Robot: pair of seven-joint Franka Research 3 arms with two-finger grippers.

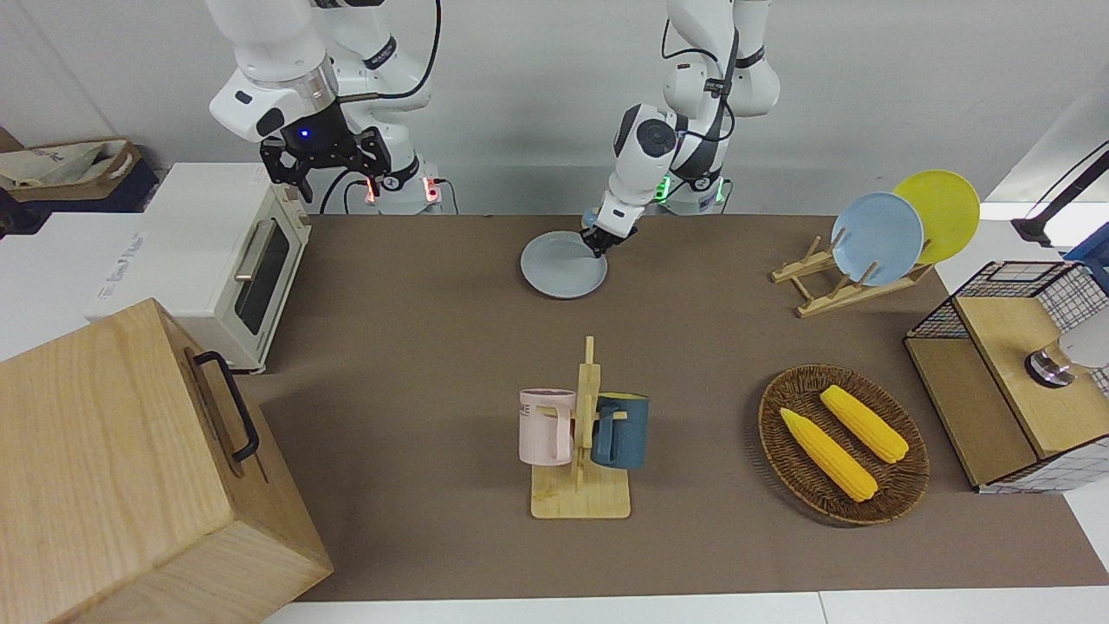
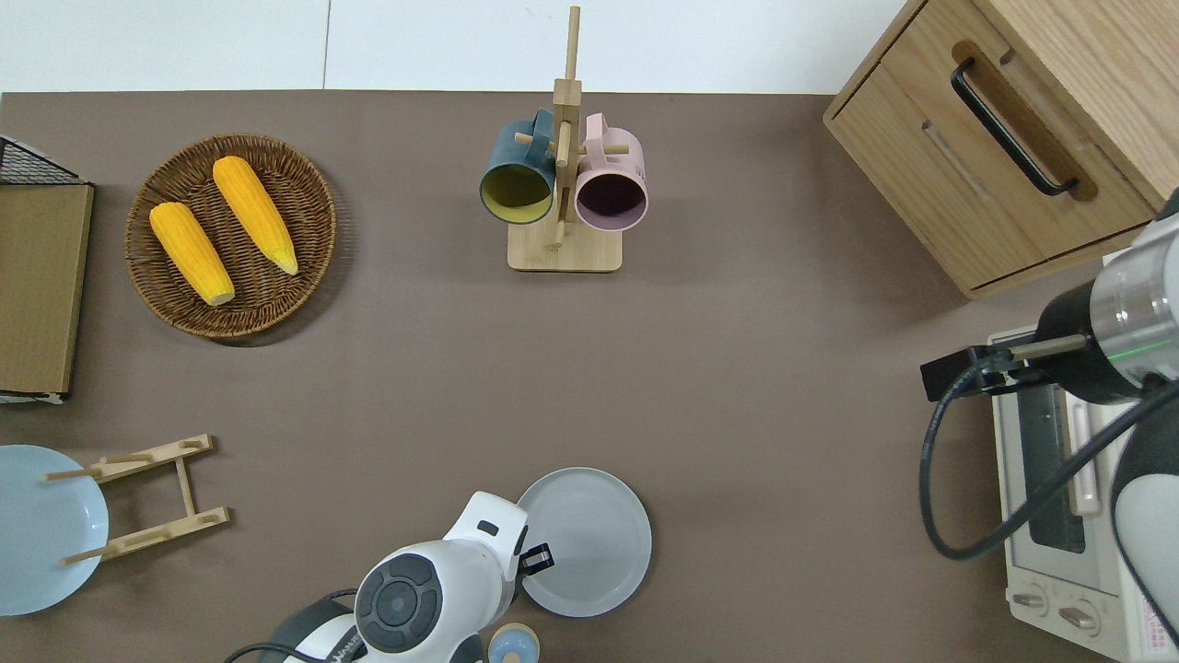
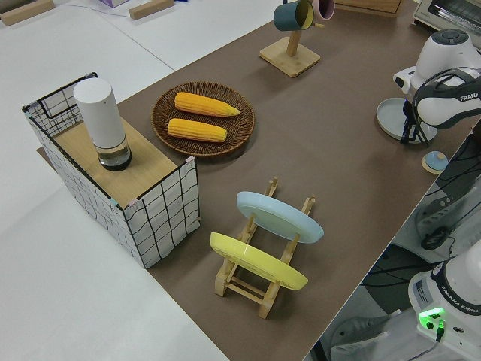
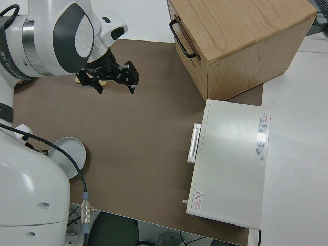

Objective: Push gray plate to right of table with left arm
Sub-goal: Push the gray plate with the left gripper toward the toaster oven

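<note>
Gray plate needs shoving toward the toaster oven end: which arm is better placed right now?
Left. The left gripper is already down at the gray plate, at its rim on the side away from the toaster oven. The right arm is parked.

Left gripper [image 1: 600, 246] lowered, wrist tilted (right arm parked).

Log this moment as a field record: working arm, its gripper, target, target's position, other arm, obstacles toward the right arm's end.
working arm: left arm
left gripper: down at the gray plate's rim, on the edge toward the left arm's end
target: gray plate, flat on the table
target position: near the robots, nearer than the mug rack
right gripper: parked, fingers open
obstacles: toaster oven, wooden cabinet
</note>
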